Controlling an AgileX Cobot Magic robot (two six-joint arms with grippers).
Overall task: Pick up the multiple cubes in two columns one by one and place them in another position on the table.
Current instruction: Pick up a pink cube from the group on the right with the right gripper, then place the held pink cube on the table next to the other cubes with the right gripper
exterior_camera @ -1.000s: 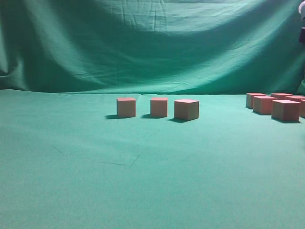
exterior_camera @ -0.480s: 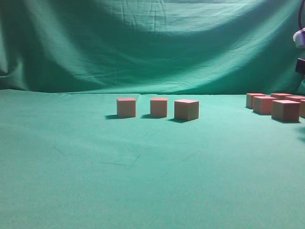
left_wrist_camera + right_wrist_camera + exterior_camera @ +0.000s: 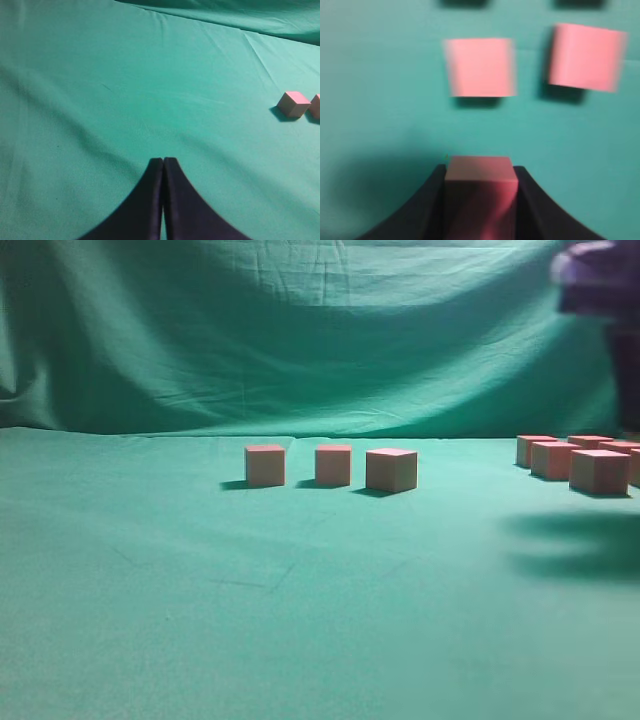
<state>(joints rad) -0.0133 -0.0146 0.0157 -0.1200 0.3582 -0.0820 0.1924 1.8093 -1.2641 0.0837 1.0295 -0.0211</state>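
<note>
**Right gripper carries 1 cube above the source columns**

The held cube sits squarely between the right gripper fingers, its 2 side faces against the dark pads and its top face level with the fingertips. The jaws stand about 1 cube-width apart, closed on it. Below lie 2 more source cubes side by side on the green cloth, well apart from the held one.

The cube looks rigid, light and flat-sided, so I judge a pinch on opposite faces is secure, with slip unlikely unless the grip is off-centre.

In the exterior view, 3 placed cubes form a row at mid-table. The left gripper hangs over bare cloth, fingers pressed together and empty.
</note>
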